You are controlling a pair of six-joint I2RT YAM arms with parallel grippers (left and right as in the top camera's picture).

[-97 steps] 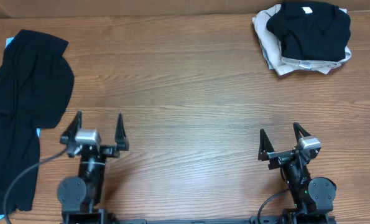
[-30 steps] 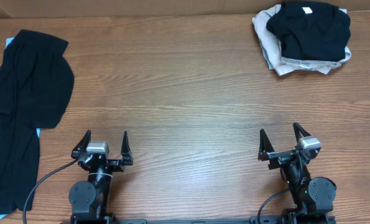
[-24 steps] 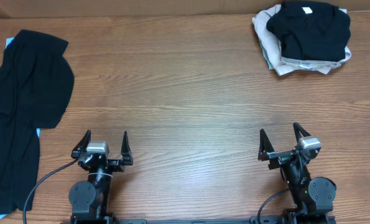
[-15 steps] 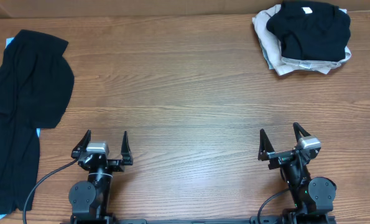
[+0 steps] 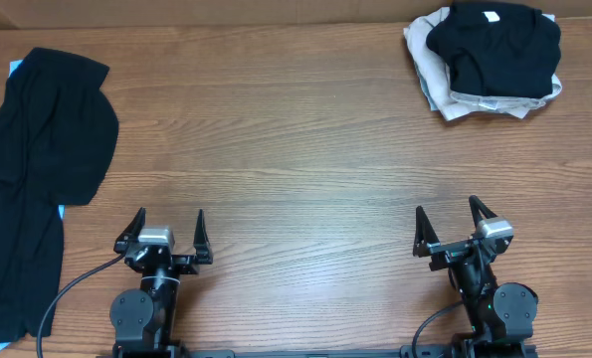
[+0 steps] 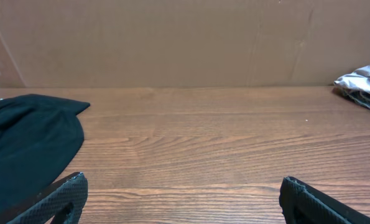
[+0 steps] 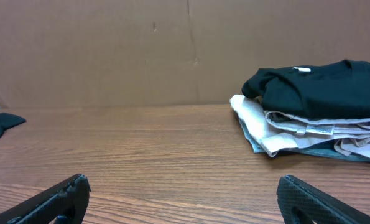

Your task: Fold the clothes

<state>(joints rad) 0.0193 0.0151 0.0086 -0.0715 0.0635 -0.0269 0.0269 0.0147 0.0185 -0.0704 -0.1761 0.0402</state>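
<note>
A folded black garment with a small white neck label lies on top of a stack at the table's far right; it also shows in the right wrist view as the black garment. Another black garment lies spread along the left edge, seen too in the left wrist view as dark cloth. My left gripper rests at the near left, open, holding nothing. My right gripper sits at the near right, open and empty. Both stand well away from the clothes.
Under the folded black garment lie beige and grey folded pieces. A bit of pale blue peeks from under the left garment. A brown cardboard wall backs the wooden table.
The left arm drew back toward the near edge and slightly right some seconds ago. Over the last second nothing has moved.
</note>
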